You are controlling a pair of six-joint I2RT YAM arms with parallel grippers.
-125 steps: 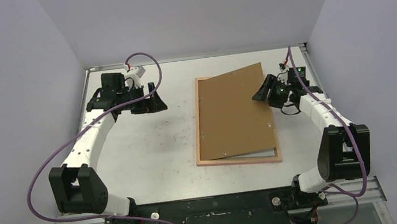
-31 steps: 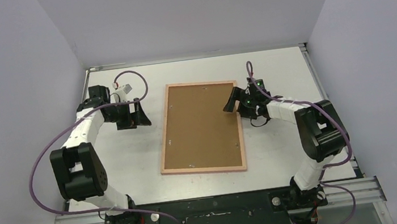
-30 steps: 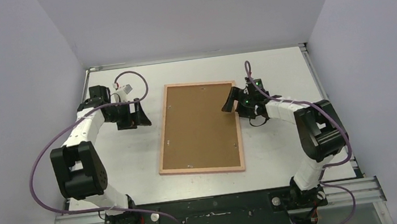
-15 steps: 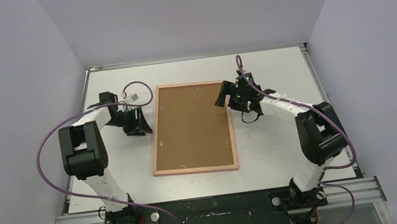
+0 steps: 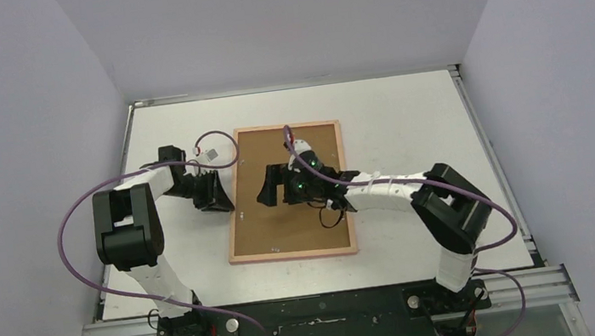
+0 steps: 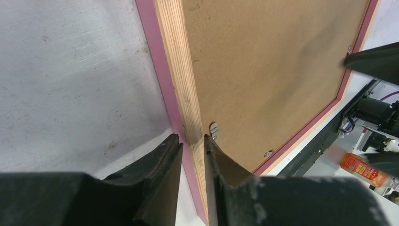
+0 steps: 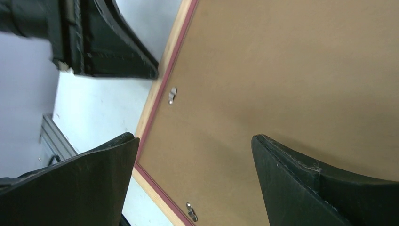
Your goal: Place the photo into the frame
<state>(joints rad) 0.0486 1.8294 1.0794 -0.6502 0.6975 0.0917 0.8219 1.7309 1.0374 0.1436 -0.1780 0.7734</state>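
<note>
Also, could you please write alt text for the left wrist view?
Two black fingers pinch the edge rail of a thin pink rectangular picture frame lying back-up on a white table, its brown backing board fitted inside.

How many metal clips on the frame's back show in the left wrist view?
3: one clip beside the left gripper, one on the frame's adjoining edge, one on the opposite edge. More may be hidden.

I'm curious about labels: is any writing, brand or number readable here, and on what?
None can be read.
The backing board and the frame bear no writing.
An orange thing low on the right of the left wrist view may carry a label, too blurred to read.
</note>
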